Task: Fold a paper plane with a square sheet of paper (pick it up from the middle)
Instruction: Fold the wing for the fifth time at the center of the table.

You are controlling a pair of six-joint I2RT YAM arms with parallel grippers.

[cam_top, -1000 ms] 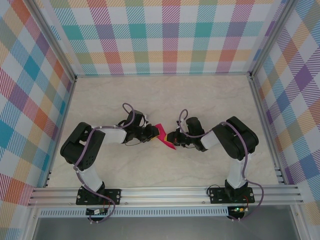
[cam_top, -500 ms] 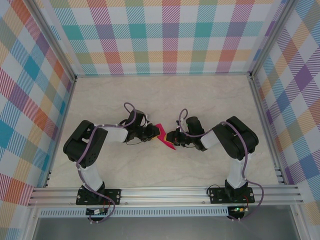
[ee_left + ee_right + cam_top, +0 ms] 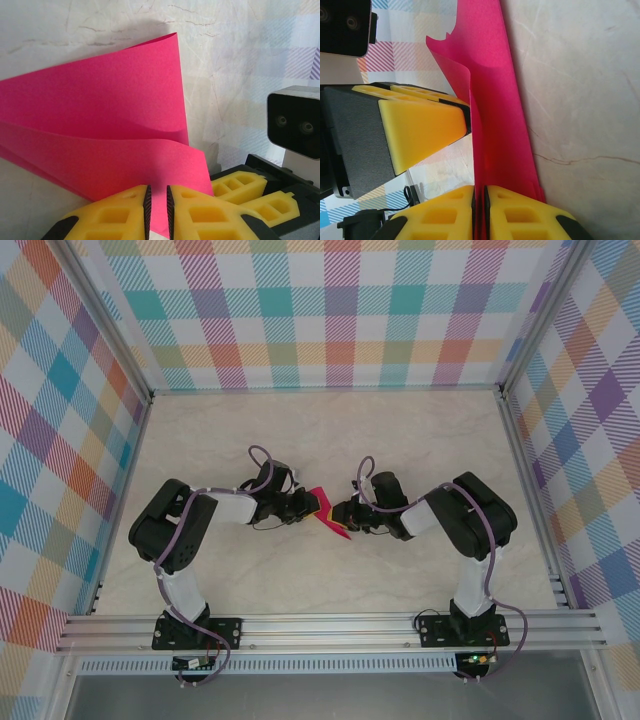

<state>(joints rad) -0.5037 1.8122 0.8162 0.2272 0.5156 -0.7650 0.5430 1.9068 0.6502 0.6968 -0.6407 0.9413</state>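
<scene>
Closing in from both sides: the left gripper and right gripper meet mid-table, with the paper plane between them. In the left wrist view, the left gripper has its fingers nearly together, closing on the lower edge of the paper plane; the pink layers fan up and left away from the tips. In the right wrist view, the right gripper is closed on the paper's thin edge, and the paper plane stands upright from the tips, just off the table. The two grippers' fingers are close beside each other.
</scene>
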